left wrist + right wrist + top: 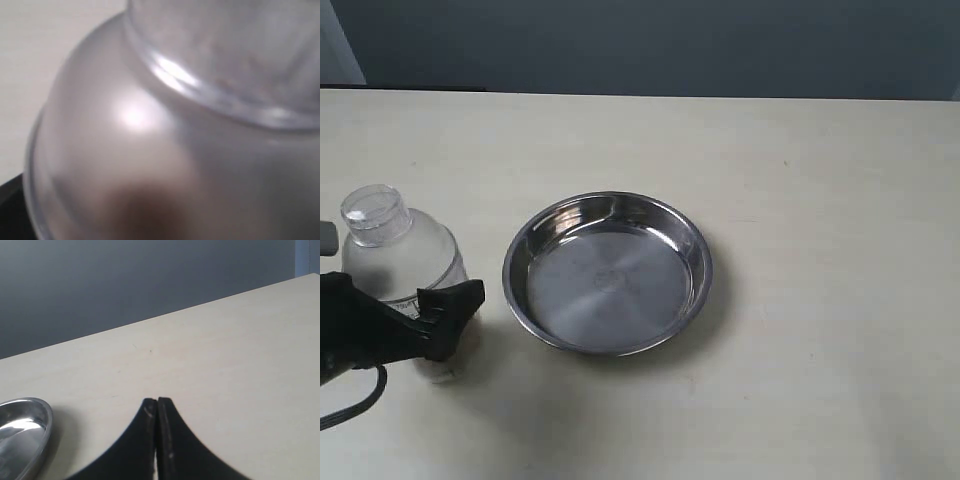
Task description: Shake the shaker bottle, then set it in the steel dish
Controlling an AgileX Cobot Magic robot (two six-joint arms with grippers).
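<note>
**At the table's left: bottle gripped beside the dish**

The left pincer (435, 310) is clamped round the shaker bottle (400, 250). The bottle is close to the steel dish (608, 280) but apart from it, at the dish's nine o'clock. The right pincer (157, 412) hangs above the table (820, 200), its fingers pressed together and holding nothing.

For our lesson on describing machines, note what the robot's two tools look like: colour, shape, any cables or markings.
The left tool is matt black, blocky and angular, with a thin black cable trailing beneath it. The right tool has two black fingers, broad at the base and curving in to narrow tips. No markings show on either.
</note>
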